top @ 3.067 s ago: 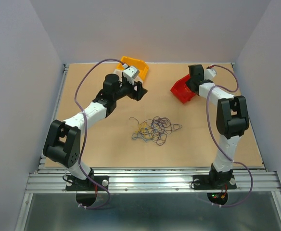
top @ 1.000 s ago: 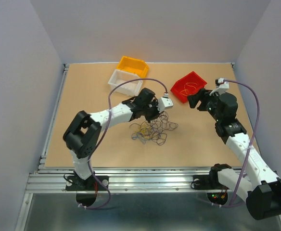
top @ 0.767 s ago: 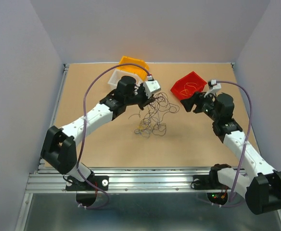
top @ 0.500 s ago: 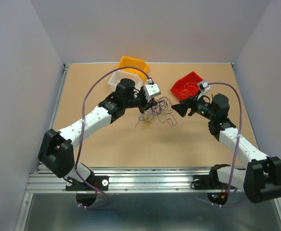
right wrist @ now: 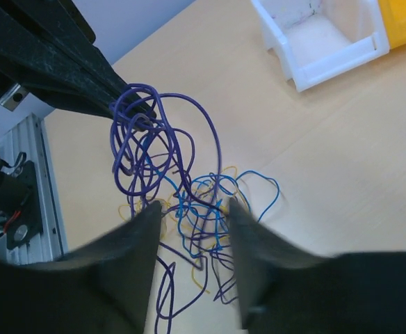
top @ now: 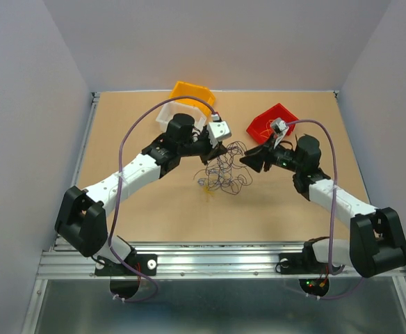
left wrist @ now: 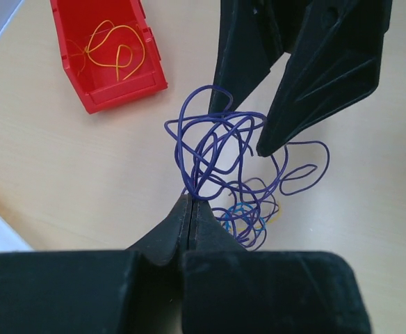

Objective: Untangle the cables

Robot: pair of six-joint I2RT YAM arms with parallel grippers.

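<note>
The cables are a loose tangle of thin purple, blue and yellow wires at the table's middle. My left gripper is shut on purple loops at the top of the tangle and holds them up, fingertips pressed together in the left wrist view. The lower strands hang down to the table. My right gripper reaches in from the right, open, with its blurred fingers either side of the blue and purple strands and a clear gap between them.
A red bin holding a yellow-orange wire sits behind the right gripper. A white bin and a yellow bin stand at the back behind the left arm. The metal rail runs along the near edge.
The left gripper has lifted the tangle off the table and holds it up. The right arm has swung left to the tangle, and its jaws have narrowed around the strands.
</note>
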